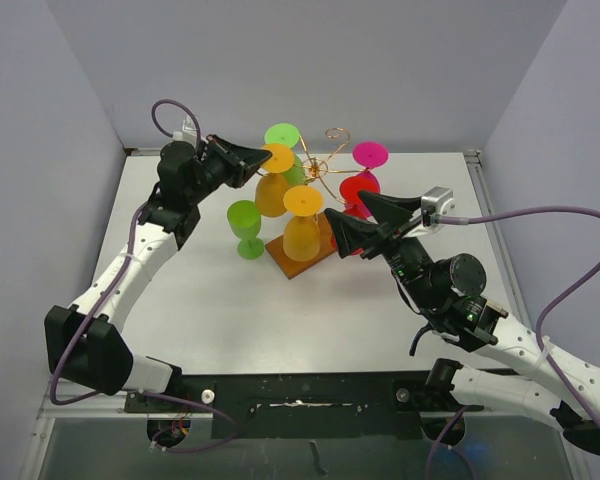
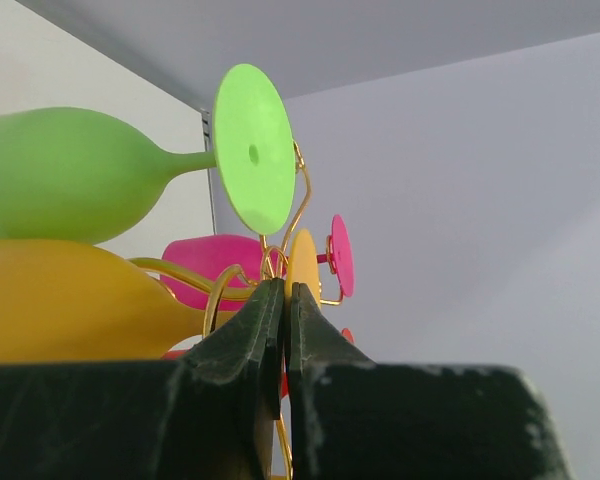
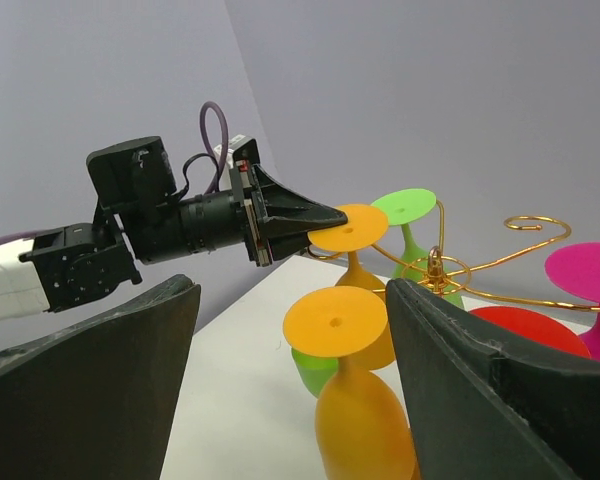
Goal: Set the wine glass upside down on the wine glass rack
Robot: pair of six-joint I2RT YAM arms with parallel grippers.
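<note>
Right claw [image 1: 343,204] apart | left claw [image 1: 265,157] together | glasses [image 1: 302,236] — 2 orange, 2 green, 1 red, 1 magenta

The wine glass rack [image 1: 325,168], a thin gold wire stand, looks like polished metal with a bright gleam, and its flat rectangular brown base [image 1: 298,268] looks like smooth wood with a soft sheen. The opaque orange stemmed glass [image 3: 335,318] hung on the rack's near side and the opaque green stemmed glass [image 1: 245,225] standing just left of the rack look like smooth, matt plastic. The white tabletop [image 1: 210,300] under the rack is smooth and dull, and the black left end effector [image 2: 283,300] at the rack looks like matt plastic, faintly scuffed.
</note>
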